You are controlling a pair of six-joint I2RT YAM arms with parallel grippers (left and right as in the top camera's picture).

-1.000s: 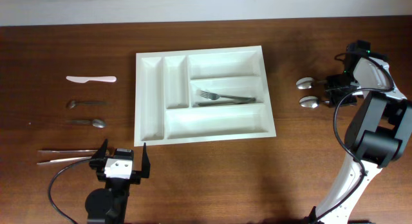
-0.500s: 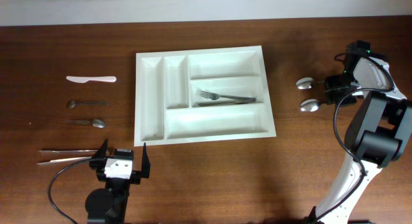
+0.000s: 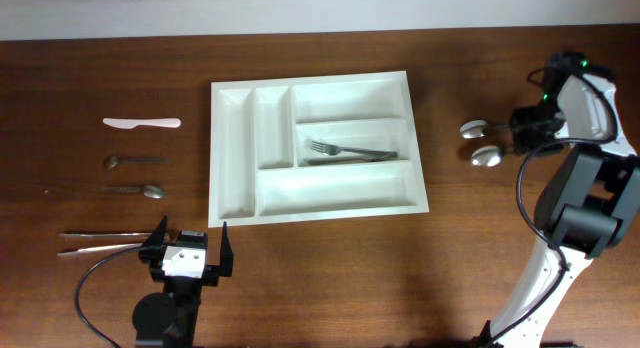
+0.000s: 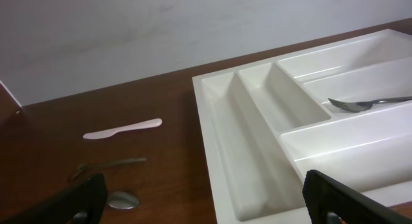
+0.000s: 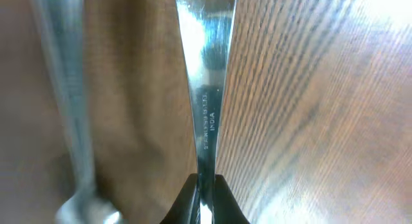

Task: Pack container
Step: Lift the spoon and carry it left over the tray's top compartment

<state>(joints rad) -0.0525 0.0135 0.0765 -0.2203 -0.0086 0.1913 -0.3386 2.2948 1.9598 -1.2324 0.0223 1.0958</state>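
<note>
The white cutlery tray (image 3: 310,148) sits mid-table with a fork (image 3: 350,150) in its middle long compartment; it also shows in the left wrist view (image 4: 257,153). My right gripper (image 3: 522,138) is at the far right, shut on the handle of a metal spoon (image 3: 488,156); the right wrist view shows the handle (image 5: 205,89) pinched between the fingers (image 5: 205,198). A second spoon (image 3: 473,129) lies beside it. My left gripper (image 3: 186,250) is open and empty at the front left, near the tray's front corner.
Left of the tray lie a white plastic knife (image 3: 142,122), two metal spoons (image 3: 132,160) (image 3: 140,190) and two long metal utensils (image 3: 100,240). The right arm's base (image 3: 585,218) stands at the front edge.
My right gripper has lifted and shifted slightly back and right, and the spoon it grips has moved with it. The left arm has not moved.
</note>
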